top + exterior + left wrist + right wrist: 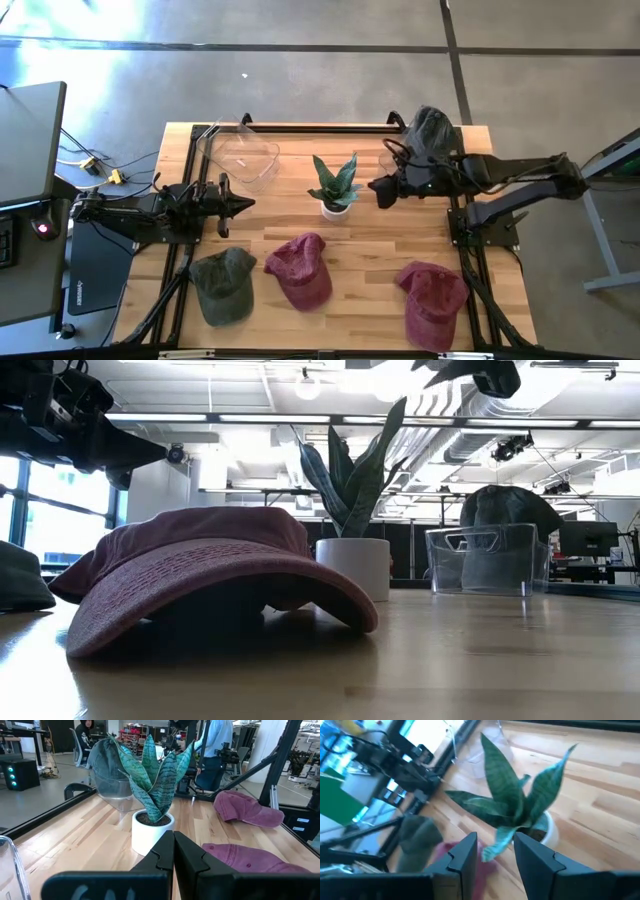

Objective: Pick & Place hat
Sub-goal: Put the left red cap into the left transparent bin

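Note:
Three hats lie flat on the wooden table near its front edge: an olive-green hat (222,283), a maroon hat (300,270) in the middle, which fills the low view (200,575), and a second maroon hat (432,300) at the right. A dark grey hat (432,130) sits in a clear bin (490,560) at the back right. My left gripper (240,203) is shut and empty, above the table left of the potted plant (335,185). My right gripper (380,188) is open and empty, above the table just right of the plant, its fingers (465,855) pointing toward it.
The potted snake plant (152,820) in a white pot stands mid-table between both grippers. An empty clear bin (240,155) stands at the back left. A black frame edges the table. People and equipment show in the room beyond.

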